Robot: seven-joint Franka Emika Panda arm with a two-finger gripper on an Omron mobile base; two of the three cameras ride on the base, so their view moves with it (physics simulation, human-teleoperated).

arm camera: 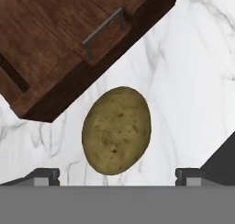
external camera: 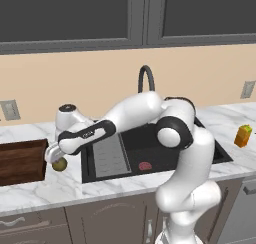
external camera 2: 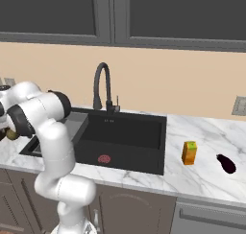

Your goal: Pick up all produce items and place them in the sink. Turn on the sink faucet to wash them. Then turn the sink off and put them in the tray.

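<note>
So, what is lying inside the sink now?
A flat red disc lies on the sink floor, beside the grey ribbed rack. The arm covers part of the basin, so that part cannot be checked.

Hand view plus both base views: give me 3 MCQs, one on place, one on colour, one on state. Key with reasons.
1. Where does the potato lie?
A. in the sink
B. on the counter beside the tray
C. inside the tray

2. What colour is the disc in the sink?
A. red
B. green
C. white

3. How does the gripper stand?
A. shut on the potato
B. shut on the faucet lever
C. open, fingertips either side of the potato

Key:
1 B, the hand view shows it on marble just off the tray wall.
2 A, a red disc shows on the basin floor in both base views.
3 C, the two tips stand wide apart at the bottom of the hand view, the potato between them and clear of both.
</note>
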